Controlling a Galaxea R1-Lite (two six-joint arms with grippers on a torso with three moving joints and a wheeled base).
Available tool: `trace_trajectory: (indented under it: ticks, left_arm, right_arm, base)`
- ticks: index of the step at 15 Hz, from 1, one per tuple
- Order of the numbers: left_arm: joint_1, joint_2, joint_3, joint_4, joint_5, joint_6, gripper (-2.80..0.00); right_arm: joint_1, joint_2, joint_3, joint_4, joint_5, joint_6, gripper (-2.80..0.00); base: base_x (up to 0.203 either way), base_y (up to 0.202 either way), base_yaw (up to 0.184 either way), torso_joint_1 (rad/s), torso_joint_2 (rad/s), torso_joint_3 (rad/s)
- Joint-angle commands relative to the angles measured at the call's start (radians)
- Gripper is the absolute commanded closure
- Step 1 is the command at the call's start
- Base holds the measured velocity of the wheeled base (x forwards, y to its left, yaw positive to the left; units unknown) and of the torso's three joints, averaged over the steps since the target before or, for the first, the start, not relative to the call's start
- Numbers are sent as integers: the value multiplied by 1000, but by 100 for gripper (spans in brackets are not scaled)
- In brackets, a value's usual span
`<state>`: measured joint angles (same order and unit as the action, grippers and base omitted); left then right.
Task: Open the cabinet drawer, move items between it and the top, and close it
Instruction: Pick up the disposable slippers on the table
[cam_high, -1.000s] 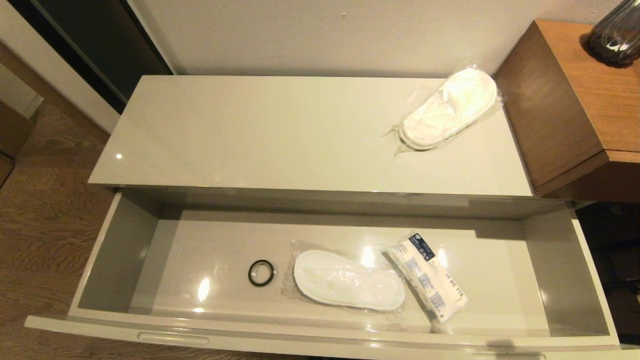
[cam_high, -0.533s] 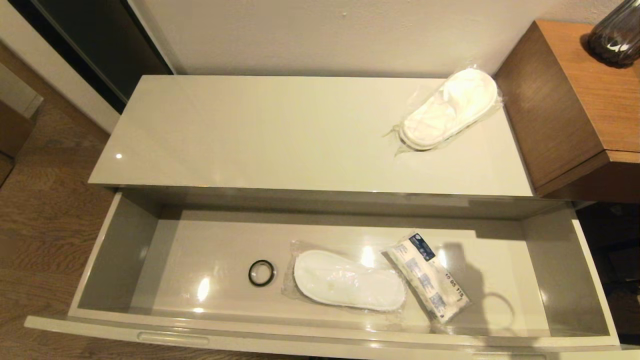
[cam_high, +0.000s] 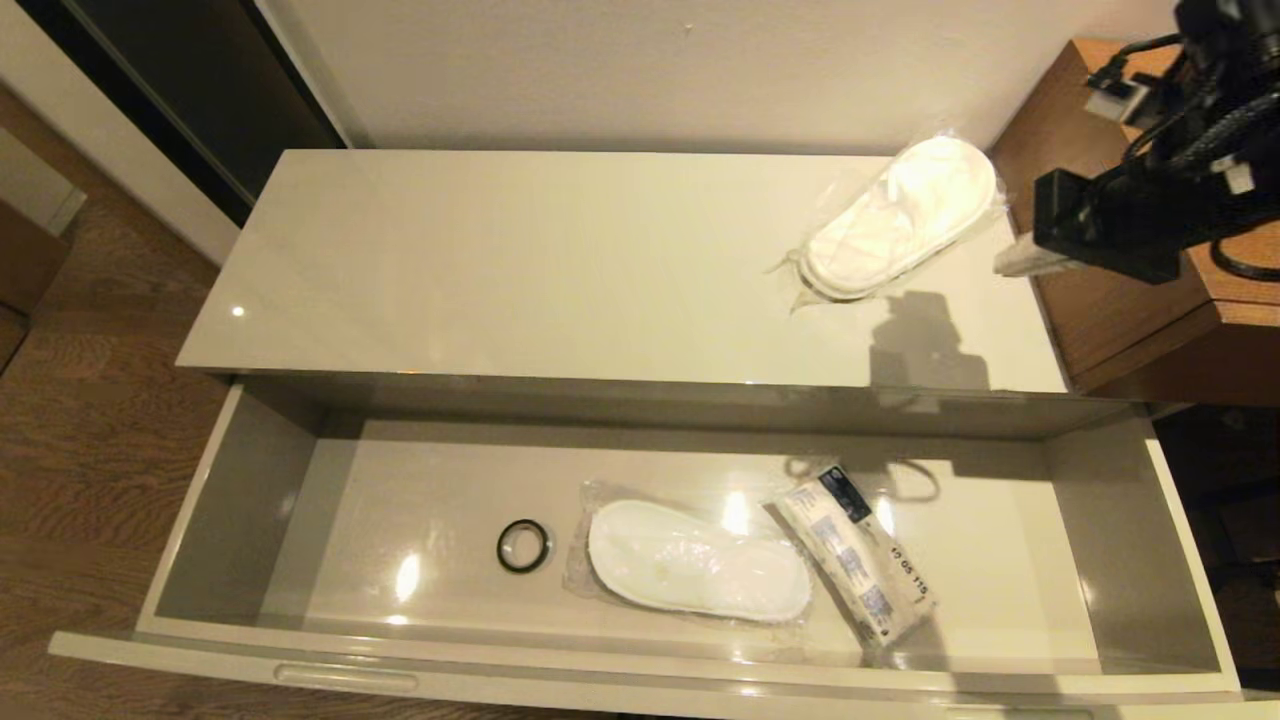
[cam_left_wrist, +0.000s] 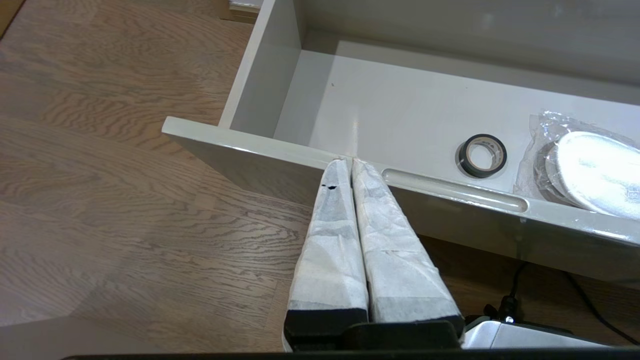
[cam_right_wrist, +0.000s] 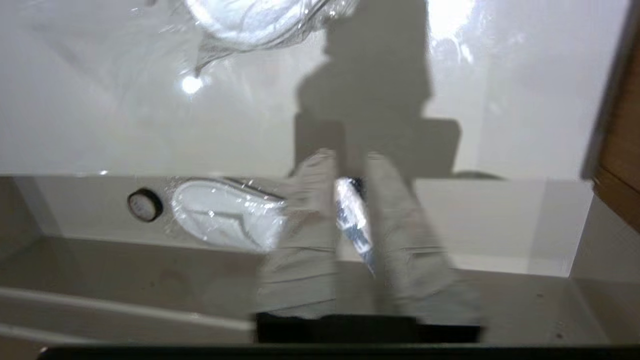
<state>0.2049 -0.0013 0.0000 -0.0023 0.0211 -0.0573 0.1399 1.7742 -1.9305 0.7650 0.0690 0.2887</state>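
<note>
My right arm (cam_high: 1150, 215) is boxy black with looping black cables; both grippers' fingers (cam_left_wrist: 350, 240) wear whitish wrap.

The left and middle of the top (cam_high: 520, 260) lie bare; its right end is taken by wrapped slippers (cam_high: 900, 215) beside the wooden bench (cam_high: 1120, 290). In the open drawer (cam_high: 230, 500), bare floor is left at both ends, while a black ring (cam_high: 522, 546), a second slipper pack (cam_high: 697, 560) and a packet (cam_high: 855, 565) fill the middle.

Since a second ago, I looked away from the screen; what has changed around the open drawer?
The right gripper has come into the head view from the right, over the glossy cream-white cabinet top, beside the plastic-wrapped white slippers there, holding nothing; its jaws stand slightly apart. Its shadow slid from the drawer onto the top. The wide cream drawer and its contents stayed put.
</note>
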Motion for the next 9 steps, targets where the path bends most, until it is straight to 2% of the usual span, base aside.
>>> trace_trajectory:
  ticks: [1, 3, 6, 9]
  left_arm:
    - [1, -39, 0, -1, 0, -1, 0]
    - [1, -39, 0, -1, 0, -1, 0]
    - [1, -39, 0, -1, 0, -1, 0]
    - [1, -39, 0, -1, 0, -1, 0]
  right_arm:
    - [31, 73, -6, -32, -24, 3, -280]
    - [67, 72, -4, -82, -59, 0, -280]
    - [125, 80, -2, -195, -206, -6, -280]
    - [236, 123, 7, -313, -464, -5, -280]
  base:
    - [0, 0, 0, 0, 0, 0]
    - [0, 0, 0, 0, 0, 0]
    - [0, 0, 0, 0, 0, 0]
    - [0, 0, 0, 0, 0, 0]
